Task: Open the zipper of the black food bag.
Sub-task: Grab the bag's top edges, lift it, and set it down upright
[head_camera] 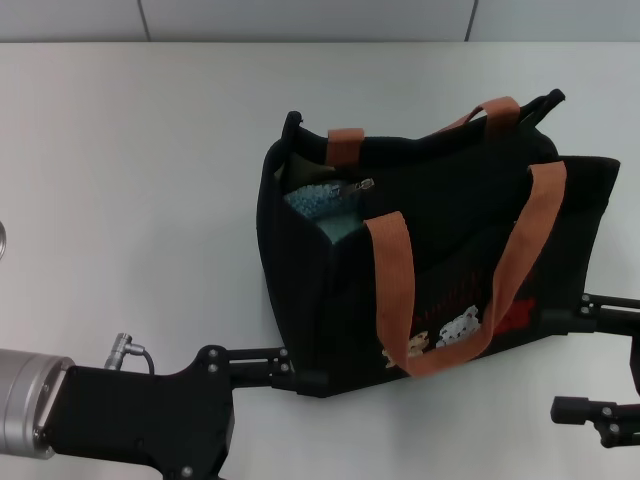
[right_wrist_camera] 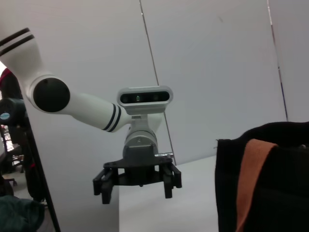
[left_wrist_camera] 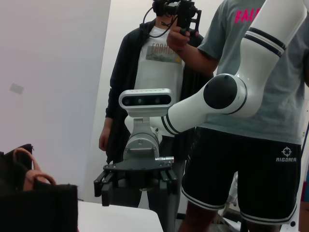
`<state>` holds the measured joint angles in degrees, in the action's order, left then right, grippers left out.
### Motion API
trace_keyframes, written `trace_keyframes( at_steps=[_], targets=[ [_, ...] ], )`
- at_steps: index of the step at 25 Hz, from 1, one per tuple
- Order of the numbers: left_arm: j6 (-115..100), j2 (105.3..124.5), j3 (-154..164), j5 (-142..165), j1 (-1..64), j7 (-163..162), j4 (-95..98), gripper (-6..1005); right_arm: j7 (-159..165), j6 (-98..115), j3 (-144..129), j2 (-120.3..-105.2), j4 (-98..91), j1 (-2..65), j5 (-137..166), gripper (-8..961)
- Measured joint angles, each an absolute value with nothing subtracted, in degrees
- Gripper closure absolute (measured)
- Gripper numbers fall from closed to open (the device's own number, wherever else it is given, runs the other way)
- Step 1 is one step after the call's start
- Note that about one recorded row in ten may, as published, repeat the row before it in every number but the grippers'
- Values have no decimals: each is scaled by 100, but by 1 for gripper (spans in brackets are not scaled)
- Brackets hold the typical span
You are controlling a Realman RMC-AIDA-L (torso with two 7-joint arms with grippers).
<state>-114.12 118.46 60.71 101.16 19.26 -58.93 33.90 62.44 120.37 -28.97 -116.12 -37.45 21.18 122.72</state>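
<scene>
The black food bag (head_camera: pixel 450 215) lies on the white table (head_camera: pixel 130 180), right of centre, with two orange-brown handles and bear pictures on its near side. The zipper's silver pull tab (head_camera: pixel 362 185) sits near the bag's left end, where a gap shows something teal inside. My left gripper (right_wrist_camera: pixel 136 186) is open, and its upper finger (head_camera: pixel 255 362) reaches the bag's near left corner. At the bag's near right corner my right gripper (head_camera: pixel 573 355) is open too, with its upper finger (head_camera: pixel 610 303) against the bag. Neither holds the zipper.
A small metal object (head_camera: pixel 2 240) sits at the table's left edge. Two people (left_wrist_camera: pixel 251 96) stand beyond the table's right side, seen in the left wrist view. A wall runs along the table's far edge.
</scene>
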Motion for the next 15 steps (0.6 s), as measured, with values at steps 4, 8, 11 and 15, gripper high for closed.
trace_keyframes(
  at_steps=[4,8,11,15],
  targets=[
    [-11410,11843,6064,10111,1936,-5906,3383,165,6239,11987,-2901,-11644,-3740,2118,12276,183],
    [-11408,11850,6079,10107,1950,-5884,3381,180,6237,11986,-2903,-11678,-3743,2123,12279,183],
    [-11421,11826,6028,10102,1913,-5872,3381,191,6236,11986,-2906,-11686,-3746,2134,12273,184],
    [-11320,11737,5333,10087,1673,-5619,3269,206,6234,11986,-2883,-11686,-3748,2136,12248,184]
  ],
)
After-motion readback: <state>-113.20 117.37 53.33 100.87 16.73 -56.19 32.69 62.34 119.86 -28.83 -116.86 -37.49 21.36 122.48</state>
